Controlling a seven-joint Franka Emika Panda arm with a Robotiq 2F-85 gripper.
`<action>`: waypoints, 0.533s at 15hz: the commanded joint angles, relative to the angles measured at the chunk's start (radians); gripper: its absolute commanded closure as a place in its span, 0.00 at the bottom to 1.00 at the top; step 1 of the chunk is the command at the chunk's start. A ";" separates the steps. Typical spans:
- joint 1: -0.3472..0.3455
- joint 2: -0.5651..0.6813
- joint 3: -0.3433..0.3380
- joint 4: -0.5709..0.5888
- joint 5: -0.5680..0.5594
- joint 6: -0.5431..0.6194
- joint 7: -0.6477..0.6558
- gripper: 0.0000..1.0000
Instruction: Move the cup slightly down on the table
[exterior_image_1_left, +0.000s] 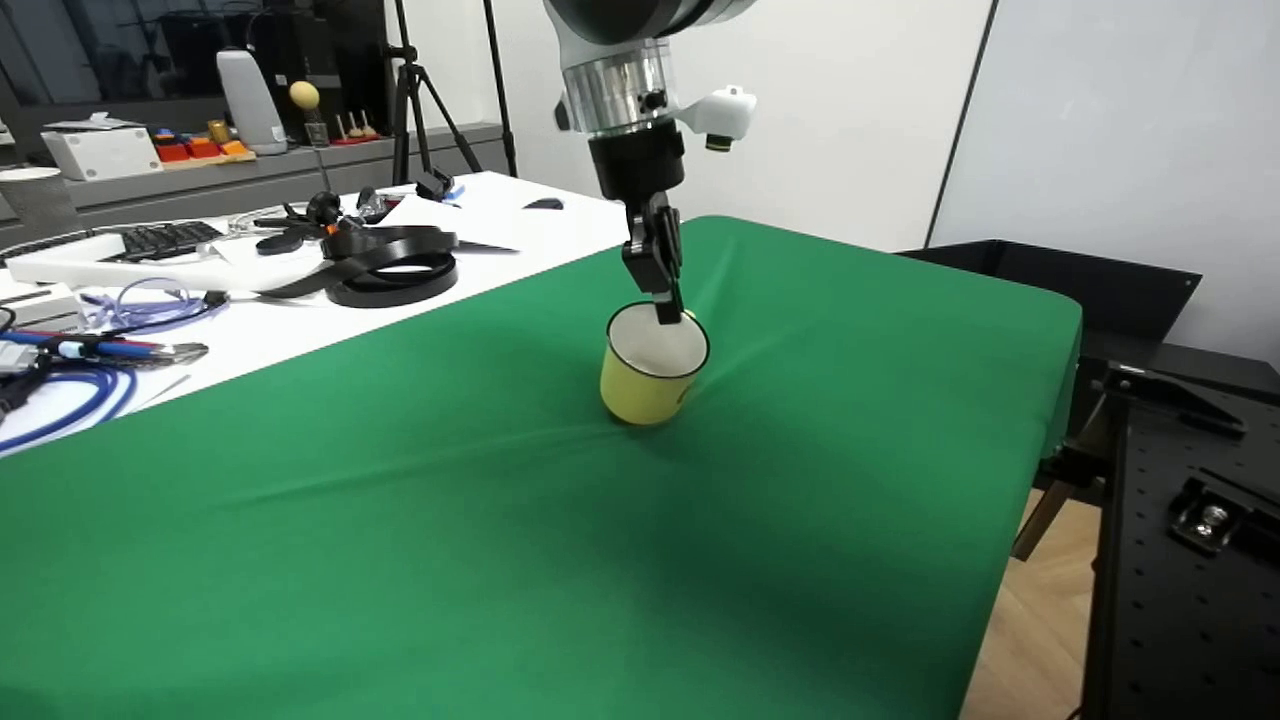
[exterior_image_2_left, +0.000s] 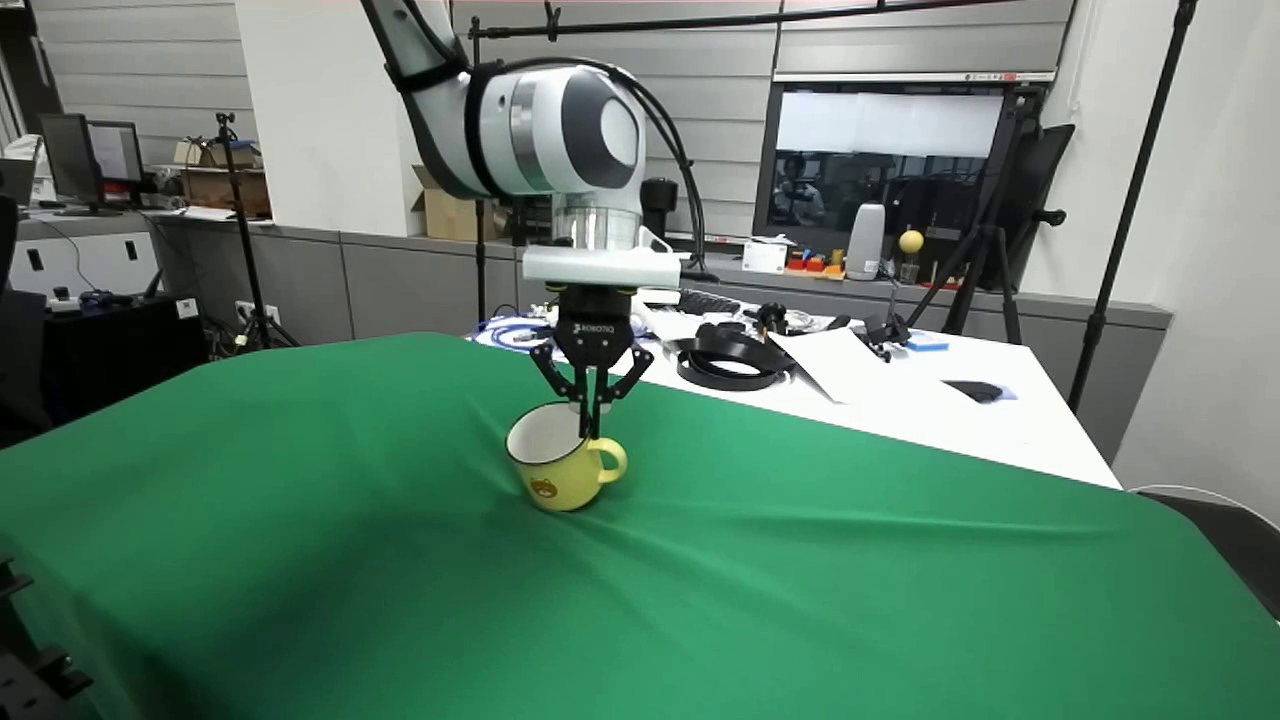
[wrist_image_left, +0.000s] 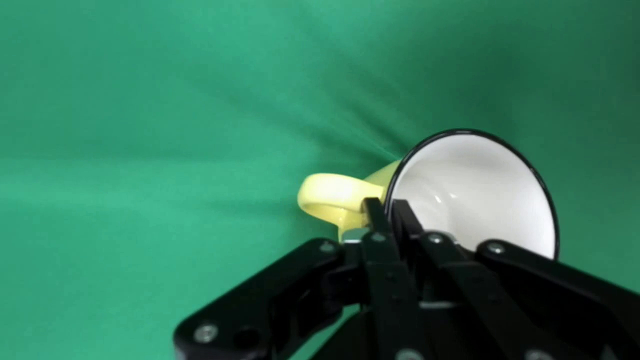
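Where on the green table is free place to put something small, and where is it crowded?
In an exterior view, the green table is bare from the yellow cup to the picture's bottom edge, and rightward to the table's edge. Crowded: around the cup, where the pincer grips it.

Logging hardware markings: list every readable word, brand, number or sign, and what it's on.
"ROBOTIQ": on the gripper, in an exterior view.
Too small to read: white label on the black unit.
Too small to read: red marks on the white strip.
Cup: brown face picture, no readable text.
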 joint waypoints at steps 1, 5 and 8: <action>-0.050 -0.027 0.032 -0.059 0.101 -0.004 -0.042 0.98; -0.075 -0.026 0.036 -0.063 0.183 -0.010 -0.046 0.98; -0.070 -0.024 0.020 -0.059 0.198 -0.011 -0.009 0.68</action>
